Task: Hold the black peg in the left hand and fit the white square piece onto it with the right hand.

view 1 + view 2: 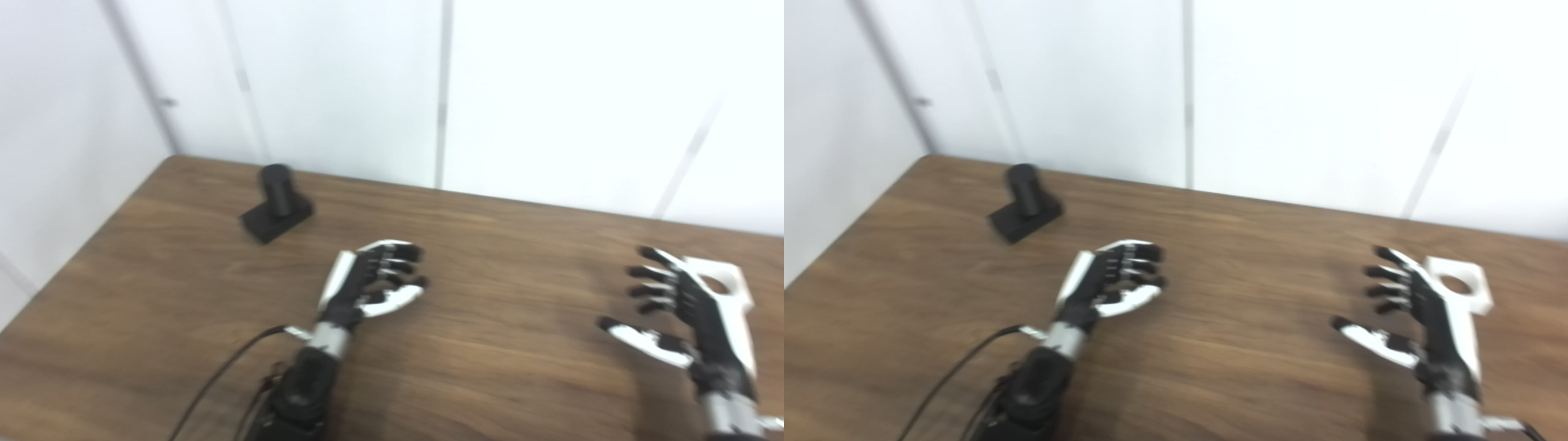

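Hovering over the brown wooden table [490, 367], the left hand [367, 285] holds nothing, its fingers curled loosely but apart. The black cylindrical peg on its square black base [277, 209] stands upright at its ten o'clock, well apart. The right hand [1421, 318] is spread and empty; the white square piece with a round hole [1461, 283] lies just beside it at one o'clock.

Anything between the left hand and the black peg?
Nothing. Only bare wooden table lies between the left hand and the black peg, in both eye views. The hand holds nothing, fingers loosely curled.
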{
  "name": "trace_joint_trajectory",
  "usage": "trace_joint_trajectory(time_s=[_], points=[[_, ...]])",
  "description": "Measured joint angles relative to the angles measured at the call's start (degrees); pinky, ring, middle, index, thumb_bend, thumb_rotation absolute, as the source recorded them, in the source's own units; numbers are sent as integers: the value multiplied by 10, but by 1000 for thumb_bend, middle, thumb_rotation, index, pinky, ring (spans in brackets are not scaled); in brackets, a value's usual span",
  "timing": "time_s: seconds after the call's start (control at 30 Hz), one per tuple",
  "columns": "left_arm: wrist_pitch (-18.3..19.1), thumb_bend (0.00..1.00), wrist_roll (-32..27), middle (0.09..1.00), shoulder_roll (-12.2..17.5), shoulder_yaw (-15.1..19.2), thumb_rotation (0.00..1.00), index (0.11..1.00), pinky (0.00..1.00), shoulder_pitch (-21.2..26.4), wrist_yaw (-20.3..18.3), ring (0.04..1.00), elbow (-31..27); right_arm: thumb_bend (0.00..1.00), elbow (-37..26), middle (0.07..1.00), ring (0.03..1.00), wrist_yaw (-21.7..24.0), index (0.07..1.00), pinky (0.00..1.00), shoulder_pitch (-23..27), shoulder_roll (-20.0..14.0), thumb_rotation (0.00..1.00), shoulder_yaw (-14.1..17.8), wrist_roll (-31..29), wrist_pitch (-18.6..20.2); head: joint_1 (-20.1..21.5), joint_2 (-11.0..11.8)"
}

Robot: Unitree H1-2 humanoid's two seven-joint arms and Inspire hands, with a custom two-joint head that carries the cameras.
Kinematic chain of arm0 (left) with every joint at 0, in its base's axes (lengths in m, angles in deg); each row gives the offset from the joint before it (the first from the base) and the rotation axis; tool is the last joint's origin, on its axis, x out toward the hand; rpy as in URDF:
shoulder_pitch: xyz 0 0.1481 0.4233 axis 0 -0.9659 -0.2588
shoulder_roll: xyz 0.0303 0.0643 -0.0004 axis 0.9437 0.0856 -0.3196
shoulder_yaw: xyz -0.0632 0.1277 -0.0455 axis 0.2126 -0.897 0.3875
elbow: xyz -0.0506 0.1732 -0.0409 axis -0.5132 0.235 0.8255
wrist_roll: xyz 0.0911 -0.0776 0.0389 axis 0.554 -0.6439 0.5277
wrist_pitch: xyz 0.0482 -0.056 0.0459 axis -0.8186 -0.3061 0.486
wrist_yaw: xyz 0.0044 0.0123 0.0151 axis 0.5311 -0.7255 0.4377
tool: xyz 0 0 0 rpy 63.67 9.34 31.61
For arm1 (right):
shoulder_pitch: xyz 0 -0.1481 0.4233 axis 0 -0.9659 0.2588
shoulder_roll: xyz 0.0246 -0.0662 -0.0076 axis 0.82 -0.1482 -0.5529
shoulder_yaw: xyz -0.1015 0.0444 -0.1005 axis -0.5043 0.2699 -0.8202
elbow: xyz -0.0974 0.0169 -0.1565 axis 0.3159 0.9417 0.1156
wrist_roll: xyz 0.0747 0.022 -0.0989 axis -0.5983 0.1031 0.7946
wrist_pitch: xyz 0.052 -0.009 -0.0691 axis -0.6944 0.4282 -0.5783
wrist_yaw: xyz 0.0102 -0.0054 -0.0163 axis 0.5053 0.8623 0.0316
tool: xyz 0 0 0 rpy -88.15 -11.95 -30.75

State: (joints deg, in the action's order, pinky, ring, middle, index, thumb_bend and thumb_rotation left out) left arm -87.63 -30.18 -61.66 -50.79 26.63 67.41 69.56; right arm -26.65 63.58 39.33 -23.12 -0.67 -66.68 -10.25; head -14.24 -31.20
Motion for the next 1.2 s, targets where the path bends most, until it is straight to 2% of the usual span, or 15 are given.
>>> trace_joint_trajectory(time_s=[0.37,0.6,0.67,0.8,0.93,1.07,1.2], points=[[-1,559,-3,686,2,8,109,643,531,4,1,647,0,622,-24,696,614,6,800,504,0,3,0,2,-10,36,1,6],[-1,589,-2,688,5,14,105,653,533,12,1,644,-23,614,-24,694,610,7,794,501,0,3,0,2,-12,37,-3,10],[-4,595,2,683,19,15,78,653,523,20,-1,630,-23,614,-24,695,603,7,795,495,0,3,0,2,-13,37,-4,11],[-5,642,17,695,70,25,73,663,541,35,-4,643,-23,620,-24,694,603,7,791,492,0,2,0,3,-14,37,-7,12],[3,701,35,698,106,41,81,666,518,48,-3,641,-39,612,-24,701,614,7,783,501,0,1,0,3,-15,41,-11,16],[28,730,58,716,128,55,111,678,525,64,1,662,-50,602,-24,711,631,8,786,519,1,1,0,3,-19,44,-11,16],[67,742,94,748,135,63,144,709,619,75,4,715,-64,597,-26,720,643,9,789,532,2,1,0,4,-23,49,-12,14]])
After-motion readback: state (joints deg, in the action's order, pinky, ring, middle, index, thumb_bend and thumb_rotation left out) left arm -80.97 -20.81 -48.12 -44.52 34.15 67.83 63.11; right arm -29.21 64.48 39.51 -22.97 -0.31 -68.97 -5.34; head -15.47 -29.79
